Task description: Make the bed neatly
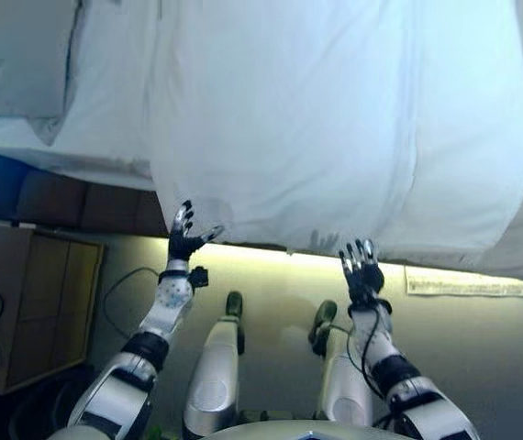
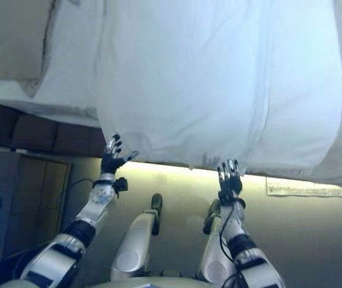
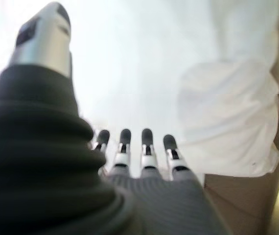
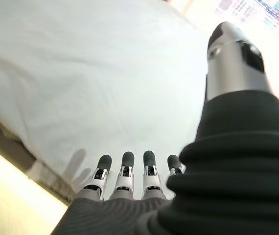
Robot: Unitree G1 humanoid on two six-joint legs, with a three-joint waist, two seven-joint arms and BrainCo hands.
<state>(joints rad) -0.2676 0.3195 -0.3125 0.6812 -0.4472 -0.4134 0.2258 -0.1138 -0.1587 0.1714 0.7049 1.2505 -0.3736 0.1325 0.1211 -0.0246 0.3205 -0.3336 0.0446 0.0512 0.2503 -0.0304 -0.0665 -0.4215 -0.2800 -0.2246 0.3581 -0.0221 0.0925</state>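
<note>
Left hand (image 1: 184,240) and right hand (image 1: 361,269): fingers straight, holding nothing, both poised at the near hanging edge of the white duvet (image 1: 335,119). Duvet covers the bed; pillow (image 1: 18,55) far left. Step looks like smoothing; next, press palms onto the edge.

Right hand (image 4: 129,205): dark ribbed cover fills the foreground
Fingers (image 4: 126,171): straight, side by side, dark tips pointing at the bedding, holding nothing
Thumb (image 4: 235,58): straight, set well apart from the fingers
Duvet (image 4: 95,83): white, fairly smooth, spread over most of the frame
Duvet edge: runs diagonally to the left of the fingers; contact cannot be confirmed
Shadows: finger shadows fall on the cloth near that edge
Floor (image 4: 12,200): pale yellow strip beyond the edge
</note>
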